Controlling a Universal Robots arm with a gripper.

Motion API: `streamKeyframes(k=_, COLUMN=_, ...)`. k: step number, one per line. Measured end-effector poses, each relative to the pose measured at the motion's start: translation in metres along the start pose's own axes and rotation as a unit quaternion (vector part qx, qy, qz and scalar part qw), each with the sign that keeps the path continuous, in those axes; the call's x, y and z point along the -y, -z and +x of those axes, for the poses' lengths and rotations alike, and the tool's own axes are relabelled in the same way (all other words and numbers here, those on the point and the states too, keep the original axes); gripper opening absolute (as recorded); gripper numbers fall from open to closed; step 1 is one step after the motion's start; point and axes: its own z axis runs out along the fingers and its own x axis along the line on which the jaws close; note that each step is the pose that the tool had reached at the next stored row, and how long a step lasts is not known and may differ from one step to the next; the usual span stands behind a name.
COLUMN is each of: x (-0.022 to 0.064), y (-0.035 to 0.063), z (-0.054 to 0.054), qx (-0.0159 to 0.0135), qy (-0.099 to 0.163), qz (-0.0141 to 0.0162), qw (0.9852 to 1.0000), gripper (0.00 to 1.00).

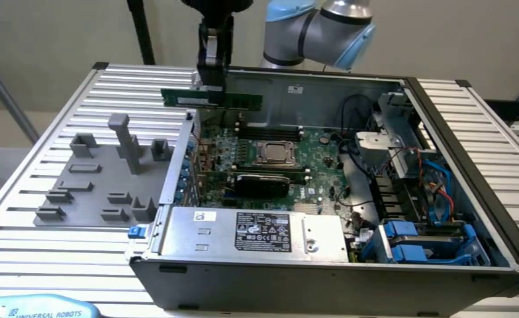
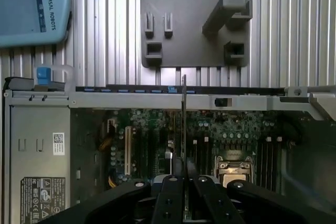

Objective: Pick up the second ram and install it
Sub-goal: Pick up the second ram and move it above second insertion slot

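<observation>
Pincer was clenched on the second ram, a long, narrow, flat green circuit-board stick. I was gripping it near mid-length, held up in the air, touching nothing else.

Key relation: the stick sat right in my jaws, flat faces against the fingers, long axis level and crosswise to them. From the wrist camera it showed edge-on as a thin line running straight out from the pincer.

Below me was the green motherboard inside the open grey metal computer case. The long black memory slots lay lower down, off to the side, flanking the silver square CPU socket. As far as I could judge, they ran parallel to the stick, so its heading looked about right and the offset was sideways and down.

In the way: the case's side wall rim passed under the stick's far end. Black cables sat well apart, beyond the socket.

Also around: the grey plastic fixture plate with upright blocks outside the wall on the ribbed aluminium table, and the silver power supply box down one end of the case.
</observation>
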Motion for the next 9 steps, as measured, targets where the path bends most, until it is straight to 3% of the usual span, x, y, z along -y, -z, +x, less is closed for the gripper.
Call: streamKeyframes(k=9, x=0.0404, y=-0.0130, z=-0.012, qx=0.0001, qy=0.000, qz=-0.0001, qw=1.0000, gripper=0.13)
